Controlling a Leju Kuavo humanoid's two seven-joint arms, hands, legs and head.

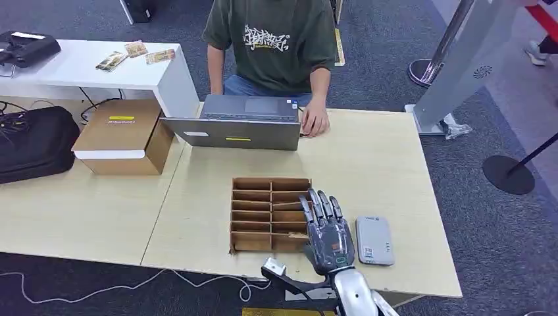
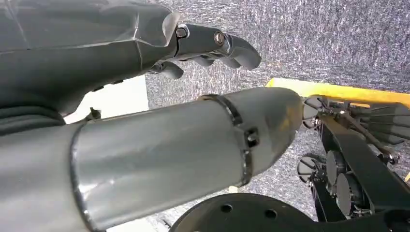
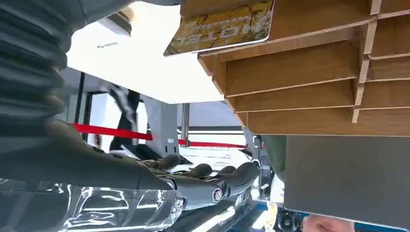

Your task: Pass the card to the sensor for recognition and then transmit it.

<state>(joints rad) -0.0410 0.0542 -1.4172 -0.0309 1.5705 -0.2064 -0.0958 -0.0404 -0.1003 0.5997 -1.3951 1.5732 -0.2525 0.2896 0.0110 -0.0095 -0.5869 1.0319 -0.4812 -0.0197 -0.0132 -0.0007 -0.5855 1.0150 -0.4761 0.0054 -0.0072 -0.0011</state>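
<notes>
Reaching over the near edge of the surface (image 1: pixel 395 171), your right robot hand (image 1: pixel 327 230) hovers with fingers straight and apart, holding nothing, between the wooden slotted rack (image 1: pixel 263 214) and the grey card sensor (image 1: pixel 374 240). Your left robot hand (image 2: pixel 212 46) hangs empty over carpet, fingers open and extended. Take the card (image 3: pixel 220 26) by its free edge: it juts from a near slot of the rack, likely light, thin, stiff and slick, so pinch both flat faces firmly. It looks golden-yellow with printed lettering. Beyond, a person's hand (image 1: pixel 316 122) rests beside a laptop (image 1: pixel 240 122).
</notes>
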